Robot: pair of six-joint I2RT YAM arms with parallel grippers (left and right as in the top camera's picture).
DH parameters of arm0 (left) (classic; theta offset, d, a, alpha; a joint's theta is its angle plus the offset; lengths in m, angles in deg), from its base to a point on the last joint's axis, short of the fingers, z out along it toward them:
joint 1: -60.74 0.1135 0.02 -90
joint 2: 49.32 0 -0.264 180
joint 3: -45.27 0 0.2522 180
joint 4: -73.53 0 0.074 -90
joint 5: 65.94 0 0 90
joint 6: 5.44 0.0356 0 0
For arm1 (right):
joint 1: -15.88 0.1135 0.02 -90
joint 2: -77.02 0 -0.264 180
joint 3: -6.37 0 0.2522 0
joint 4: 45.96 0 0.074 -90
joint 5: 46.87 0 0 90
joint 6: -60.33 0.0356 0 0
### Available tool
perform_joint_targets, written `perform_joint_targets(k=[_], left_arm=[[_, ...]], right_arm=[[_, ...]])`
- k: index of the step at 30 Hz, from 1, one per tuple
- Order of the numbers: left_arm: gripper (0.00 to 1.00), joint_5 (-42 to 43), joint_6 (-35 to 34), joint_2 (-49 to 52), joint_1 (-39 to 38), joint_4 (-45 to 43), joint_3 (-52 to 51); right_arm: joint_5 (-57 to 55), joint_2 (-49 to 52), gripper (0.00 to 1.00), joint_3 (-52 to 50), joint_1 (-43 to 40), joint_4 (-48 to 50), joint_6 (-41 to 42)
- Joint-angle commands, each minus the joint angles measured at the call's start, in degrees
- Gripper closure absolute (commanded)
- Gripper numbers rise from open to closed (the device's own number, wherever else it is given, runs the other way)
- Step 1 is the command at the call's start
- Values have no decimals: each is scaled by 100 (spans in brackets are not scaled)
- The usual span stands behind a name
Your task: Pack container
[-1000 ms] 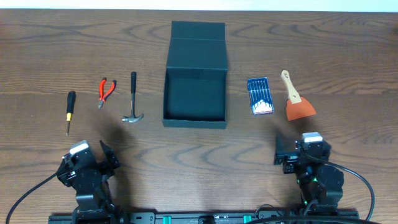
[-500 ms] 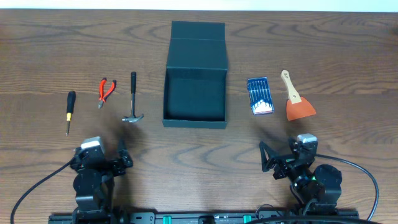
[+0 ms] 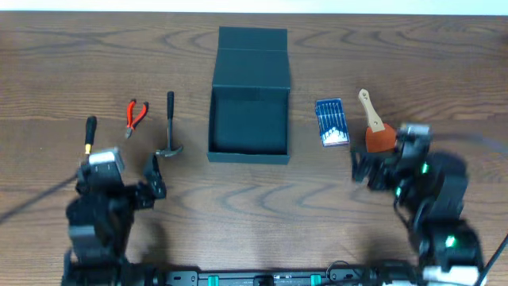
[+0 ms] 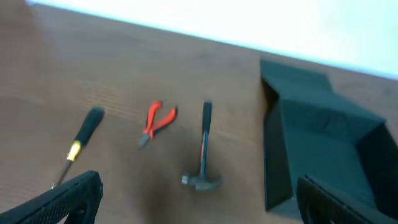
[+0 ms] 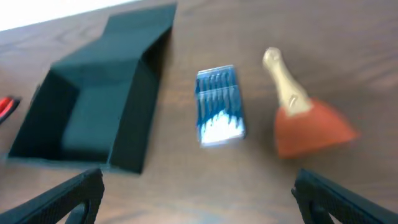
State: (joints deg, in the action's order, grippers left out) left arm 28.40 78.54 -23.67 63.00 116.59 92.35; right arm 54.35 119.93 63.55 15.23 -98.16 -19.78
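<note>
- Looking down, I see the container (image 3: 248, 119) mid-counter (image 3: 238, 206), mouth up, its lid flap laid back toward the far edge; its long axis runs from my side to the far side.
- Left fingers (image 4: 68, 198) are spread wide, holding nothing, near the hammer (image 3: 170, 121).
- Right fingers (image 5: 62, 196) are likewise spread, just beside the scraper (image 3: 378, 138).

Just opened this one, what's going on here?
Two robot arms are at the start of packing the container, a dark green box lying open and empty mid-table. Nothing is packed or picked up yet. The left gripper is open and hovers just short of the hammer, with the pliers and screwdriver further left. The right gripper is open too, next to the orange scraper and the blue packet.
</note>
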Motion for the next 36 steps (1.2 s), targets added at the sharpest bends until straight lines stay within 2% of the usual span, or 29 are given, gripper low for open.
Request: perform_joint_targets(k=[1, 7, 13, 19, 29, 36], left_arm=[[2, 63, -44, 992, 31, 243, 699], [2, 105, 125, 2710, 31, 765, 1834], [2, 273, 129, 3783, 129, 907, 2249], [2, 205, 131, 4194, 323, 907, 2247], [2, 81, 127, 4282, 323, 927, 2243], [2, 81, 127, 4282, 323, 927, 2243]], right_arm=[[-457, 1130, 1, 1329, -87, -509, -496], [-238, 2782, 1, 3303, -426, -1493, -575], [-378, 3432, 1, 3628, -691, -1576, -1043], [-433, 4505, 1, 3630, -1281, -1200, -1554], [-437, 6109, 1, 3674, -1266, -772, -2715], [-442, 6723, 1, 3748, -1069, -763, -3733]])
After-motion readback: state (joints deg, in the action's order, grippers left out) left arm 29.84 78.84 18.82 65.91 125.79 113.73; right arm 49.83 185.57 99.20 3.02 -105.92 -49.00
